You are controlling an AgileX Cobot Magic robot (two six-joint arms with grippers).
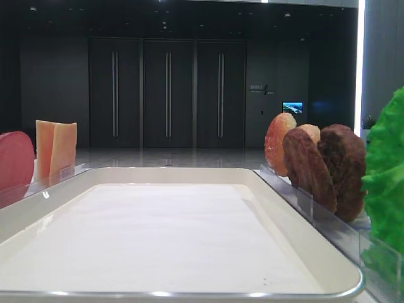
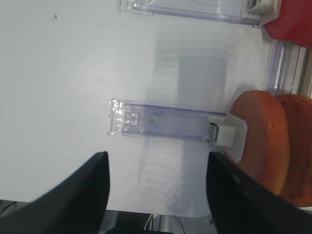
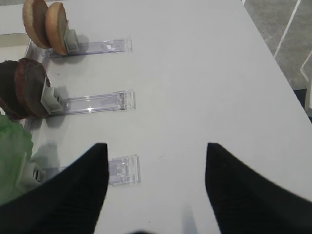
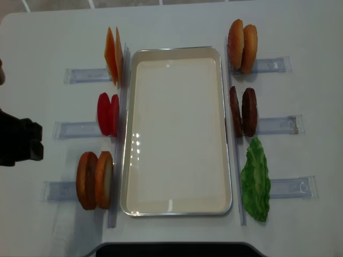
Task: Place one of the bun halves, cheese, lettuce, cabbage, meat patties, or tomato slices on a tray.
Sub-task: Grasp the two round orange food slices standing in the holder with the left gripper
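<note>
The left gripper [image 2: 156,187] is hanging wide open and holding nothing, its two dark fingers [image 2: 80,195] framing bare tabletop in the left wrist view, where the nearest pair of bun halves [image 2: 265,146] is standing on edge at about three o'clock, at the inner end of a clear rack [image 2: 161,124]. Their flat faces are running crosswise to that rack, so the coming grasp is probably turning on lining the fingers across a disc's thickness. From above, the left arm is sitting at nine o'clock of the tray [image 4: 177,206], nearer those buns than the right gripper [image 3: 156,187], which is also gaping empty. The tray is lying bare. The left arm is cut off by the overhead view's edge
</note>
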